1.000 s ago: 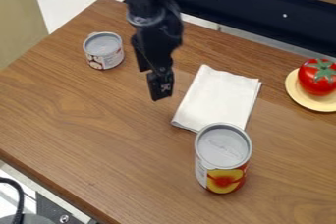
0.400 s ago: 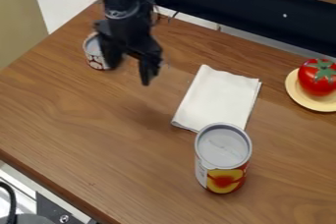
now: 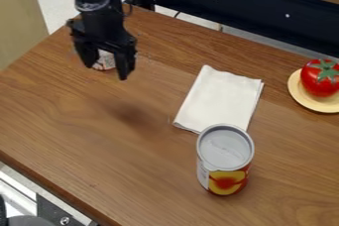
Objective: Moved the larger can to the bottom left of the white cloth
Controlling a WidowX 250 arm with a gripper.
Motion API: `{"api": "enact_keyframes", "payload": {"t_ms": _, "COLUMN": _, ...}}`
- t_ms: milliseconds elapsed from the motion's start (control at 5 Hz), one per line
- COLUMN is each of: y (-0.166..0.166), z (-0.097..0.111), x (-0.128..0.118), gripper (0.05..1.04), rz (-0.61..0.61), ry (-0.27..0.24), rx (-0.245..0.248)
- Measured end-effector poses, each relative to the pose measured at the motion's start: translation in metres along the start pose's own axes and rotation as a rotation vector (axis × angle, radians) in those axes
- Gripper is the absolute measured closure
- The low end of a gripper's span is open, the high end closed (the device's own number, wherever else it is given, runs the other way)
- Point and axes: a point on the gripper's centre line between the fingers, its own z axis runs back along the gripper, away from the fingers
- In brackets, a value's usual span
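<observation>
At the lower end of the folded white cloth (image 3: 222, 96) stands the tall, red-and-yellow labelled can (image 3: 225, 148). Left of the cloth hangs the black two-finger gripper (image 3: 106, 70), fingers spread, partly hiding a short, white-and-red labelled can (image 3: 106, 61); right of it, a red tomato (image 3: 317, 82) sits on a round yellow plate (image 3: 301, 96).

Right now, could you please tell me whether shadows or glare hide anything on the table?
In the camera view, a soft shadow darkens the table left of the cloth but hides nothing; the large can's lid shows no harsh glare; the gripper, not shadow, partly covers the small can.
</observation>
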Motion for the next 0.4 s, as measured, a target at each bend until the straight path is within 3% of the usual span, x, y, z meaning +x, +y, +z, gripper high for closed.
{"api": "enact_keyframes", "payload": {"t_ms": 400, "y": 0.030, "z": 0.000, "x": 0.005, "gripper": 0.087, "rz": 0.030, "ry": 0.043, "rx": -0.038}}
